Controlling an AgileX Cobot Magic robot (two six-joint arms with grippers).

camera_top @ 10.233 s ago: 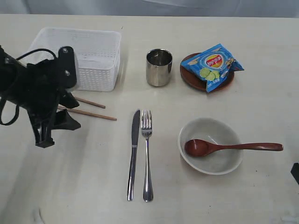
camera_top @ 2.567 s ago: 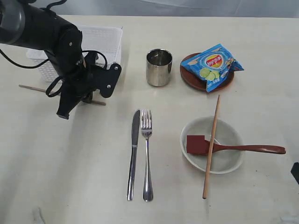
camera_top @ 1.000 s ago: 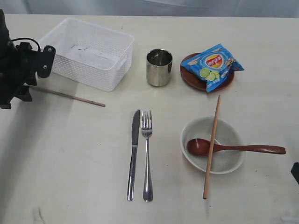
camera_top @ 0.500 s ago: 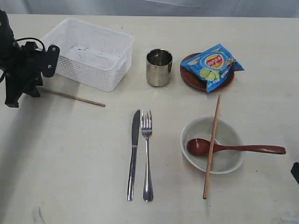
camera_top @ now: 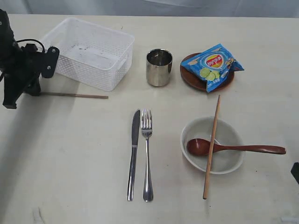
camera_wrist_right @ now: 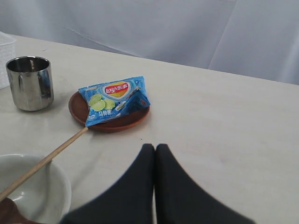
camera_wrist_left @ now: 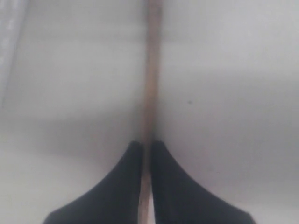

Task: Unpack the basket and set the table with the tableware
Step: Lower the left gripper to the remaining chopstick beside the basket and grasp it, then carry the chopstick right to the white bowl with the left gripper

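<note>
In the exterior view, the scuffed cream tabletop (camera_top: 70, 154) carries the white basket (camera_top: 84, 77) near its far left corner. A chopstick (camera_top: 74, 95) lies just in front of it, one end at the left gripper (camera_top: 10, 100) by the left edge. The knife (camera_top: 133, 154) and fork (camera_top: 147, 158) lie side by side toward the near edge.

In the left wrist view, dark fingers (camera_wrist_left: 126, 177) are pinched narrowly on that chopstick over the blurred pale surface.

In the right wrist view, the right gripper (camera_wrist_right: 155, 148) has its fingers pressed together, empty, above the tabletop. A pale curtain (camera_wrist_right: 187, 32) hangs behind the far edge.
</note>
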